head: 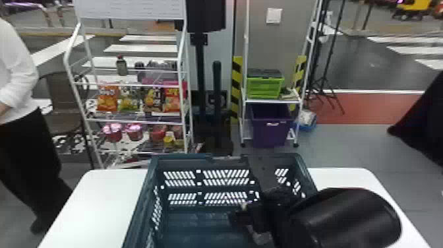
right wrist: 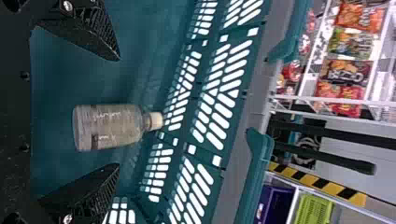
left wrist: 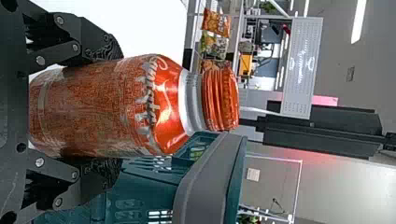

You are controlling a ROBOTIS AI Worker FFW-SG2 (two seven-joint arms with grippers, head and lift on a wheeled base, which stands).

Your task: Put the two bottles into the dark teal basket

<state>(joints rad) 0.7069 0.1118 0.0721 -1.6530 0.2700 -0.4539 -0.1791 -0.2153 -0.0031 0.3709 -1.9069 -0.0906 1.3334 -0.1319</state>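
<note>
In the head view my right gripper (head: 248, 226) is low inside the dark teal basket (head: 305, 174). The right wrist view has that right gripper (right wrist: 117, 113) open, fingers wide apart. Between and beyond them a pale bottle with a cream cap (right wrist: 109, 127) is inside the basket (right wrist: 60, 74), near its slotted wall; no finger visibly touches it. In the left wrist view my left gripper (left wrist: 120, 111) is shut on an orange-red bottle with a ribbed orange cap (left wrist: 93, 105). That bottle is upright, beside the teal basket's grey rim (left wrist: 205, 179).
The basket stands on a white table (head: 108, 194), with tabletop showing to both sides. Behind are a snack rack (head: 132, 84), a stand with green and purple bins (head: 270, 132) and a black pole. A person stands at the far left.
</note>
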